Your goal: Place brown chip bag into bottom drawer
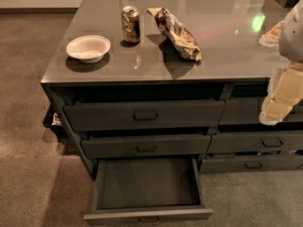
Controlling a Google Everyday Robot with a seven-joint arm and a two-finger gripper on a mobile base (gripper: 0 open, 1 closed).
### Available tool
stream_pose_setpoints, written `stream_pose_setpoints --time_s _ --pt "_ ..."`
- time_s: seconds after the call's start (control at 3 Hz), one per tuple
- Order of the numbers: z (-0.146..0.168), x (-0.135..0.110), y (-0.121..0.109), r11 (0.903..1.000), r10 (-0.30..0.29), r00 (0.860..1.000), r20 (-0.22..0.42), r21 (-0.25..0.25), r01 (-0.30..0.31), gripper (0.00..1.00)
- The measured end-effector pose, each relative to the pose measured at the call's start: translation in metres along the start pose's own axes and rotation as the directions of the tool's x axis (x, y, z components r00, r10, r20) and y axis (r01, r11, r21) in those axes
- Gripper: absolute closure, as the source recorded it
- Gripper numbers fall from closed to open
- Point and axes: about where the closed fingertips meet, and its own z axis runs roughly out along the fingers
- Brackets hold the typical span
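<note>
The brown chip bag (176, 32) lies on the grey countertop, right of centre, slanting from back left to front right. The bottom drawer (147, 215) of the left column is pulled wide open below the counter, and its dark inside holds nothing that I can see. My gripper (280, 100) hangs at the right edge of the view, in front of the right-hand drawers and higher than the countertop. It is well to the right of the bag, apart from it, and holds nothing that I can see.
A gold-brown soda can (130, 24) stands left of the bag. A white bowl (88, 48) sits near the counter's left front corner. Two shallower drawers (144, 116) above the open one stick out slightly. A right-hand column of drawers (255, 142) is nearly shut. Concrete floor lies around.
</note>
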Motion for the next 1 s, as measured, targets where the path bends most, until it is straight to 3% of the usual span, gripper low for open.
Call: stream_pose_setpoints --time_s 0.33,0.67,1.0 --pt "0.0 0.0 0.0 1.0 0.0 1.0 0.0 0.0 0.0 0.0" --pt "0.008 -0.006 -0.014 0.9969 0.078 0.993 0.085 0.002 -0.079 0.0" --pt "0.021 -0.024 -0.048 0.9767 0.209 0.955 0.21 0.002 -0.214 0.0"
